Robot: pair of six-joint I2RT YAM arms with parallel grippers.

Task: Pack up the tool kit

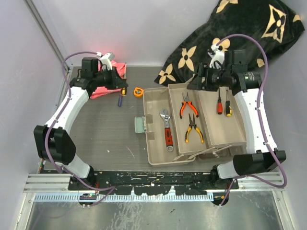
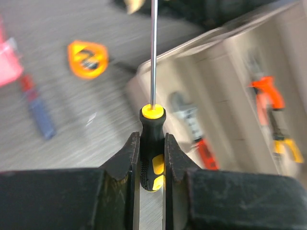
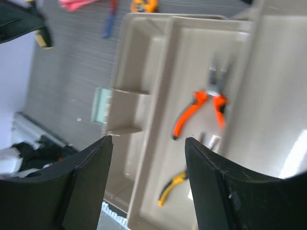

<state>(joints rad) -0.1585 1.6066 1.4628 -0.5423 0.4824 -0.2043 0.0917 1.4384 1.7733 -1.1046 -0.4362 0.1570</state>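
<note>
Top cam: toolbox (image 1: 156,143) lay open, wrench (image 1: 167,127) + pliers (image 1: 184,106) inside, tape measure (image 1: 138,91) outside. L wrist: left gripper (image 2: 152,143) was clamped on black-yellow screwdriver (image 2: 152,117) — carry step. R wrist: right gripper (image 3: 148,141) stood apart, empty. Next prob: bring to right gripper, hand over.

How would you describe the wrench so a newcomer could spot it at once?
Find the open beige toolbox, right of centre on the table. In the top view, the wrench lies alone in its leftmost compartment. Unlike the orange pliers and yellow pliers in the next tray, it has a single red handle and a silver head.
</note>
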